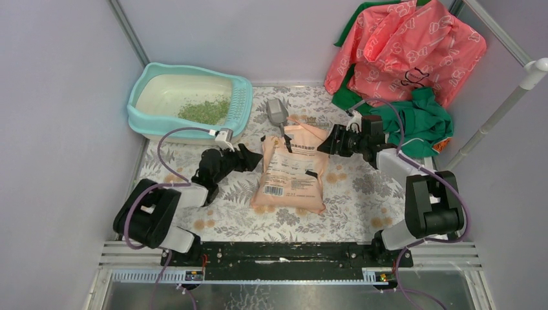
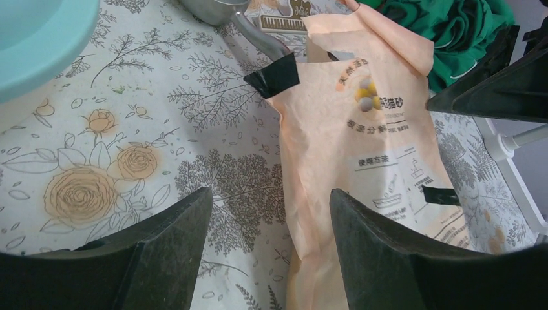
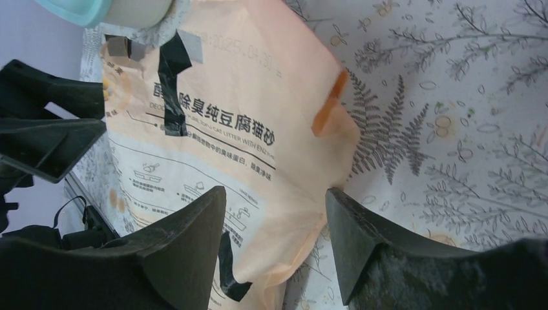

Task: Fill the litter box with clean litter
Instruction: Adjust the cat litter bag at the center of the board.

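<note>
1. Two grippers flank the litter bag in the top view. The left gripper is at its left edge and the right gripper at its upper right corner, both with jaws apart and nothing held. The turquoise litter box sits at the far left of the tabletop, with only a thin, grainy patch of clean litter at its slotted end. A grey scoop lies at the bag's top.
2. Left wrist view: the jaws stand wide over the flower-printed tabletop, and the bag's limp, creased edge lies below the gap, ungripped. Black tape patches the peach-coloured bag.
3. Right wrist view: the jaws are spread, with the bag's soft rounded corner lying between them, not pinched.
4. Judgement: the step in hand is taking hold of the bag to pour, since most of the cream pan is bare. Next, both grippers need a firm bite on the slack material, then a lift and a tip over the pan. I cannot tell which end is open.
</note>
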Motion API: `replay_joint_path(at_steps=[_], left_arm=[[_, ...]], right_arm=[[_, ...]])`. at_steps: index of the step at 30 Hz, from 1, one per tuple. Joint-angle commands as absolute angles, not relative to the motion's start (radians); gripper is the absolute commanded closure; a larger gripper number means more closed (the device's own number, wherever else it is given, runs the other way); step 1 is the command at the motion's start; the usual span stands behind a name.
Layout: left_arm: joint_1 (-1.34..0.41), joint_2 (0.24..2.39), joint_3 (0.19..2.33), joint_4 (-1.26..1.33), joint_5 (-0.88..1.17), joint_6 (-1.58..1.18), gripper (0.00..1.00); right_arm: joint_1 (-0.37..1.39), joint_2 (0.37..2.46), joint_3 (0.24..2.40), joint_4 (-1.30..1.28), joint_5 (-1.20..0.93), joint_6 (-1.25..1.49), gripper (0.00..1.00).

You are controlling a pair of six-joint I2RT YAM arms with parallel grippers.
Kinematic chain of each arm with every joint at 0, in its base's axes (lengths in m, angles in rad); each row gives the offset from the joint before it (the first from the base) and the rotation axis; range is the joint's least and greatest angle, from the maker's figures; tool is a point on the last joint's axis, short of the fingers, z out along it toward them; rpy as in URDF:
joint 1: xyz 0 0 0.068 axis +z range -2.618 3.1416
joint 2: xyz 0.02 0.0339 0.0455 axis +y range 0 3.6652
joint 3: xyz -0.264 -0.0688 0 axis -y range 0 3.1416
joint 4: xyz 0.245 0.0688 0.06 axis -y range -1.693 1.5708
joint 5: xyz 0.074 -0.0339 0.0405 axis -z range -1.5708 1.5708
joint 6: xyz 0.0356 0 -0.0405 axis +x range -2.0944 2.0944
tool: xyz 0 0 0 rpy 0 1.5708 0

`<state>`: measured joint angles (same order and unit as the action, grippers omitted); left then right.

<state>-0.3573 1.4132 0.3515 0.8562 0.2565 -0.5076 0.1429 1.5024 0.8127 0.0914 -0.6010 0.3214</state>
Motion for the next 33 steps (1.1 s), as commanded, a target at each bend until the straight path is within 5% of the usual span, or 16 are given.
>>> replay_joint_path(at_steps=[1,8,19,33], left_arm=[[-0.324,1.520,0.402,1.062,0.362,-0.523,0.25],[-0.290,1.626,0.465,1.134,0.440,-0.572,0.26],[-0.289,1.727,0.508,1.206,0.520,-0.609,0.27],[-0.290,1.832,0.516,1.328,0.548,-0.670,0.39]], right_arm=[[0.138,1.545,0.805,0.238,-0.691,0.360,0.35],[0.138,1.596,0.788,0.307,-0.728,0.393,0.35],[0.122,1.392,0.767,0.206,-0.707,0.372,0.34],[0.050,1.376,0.701,0.299,-0.743,0.456,0.34]])
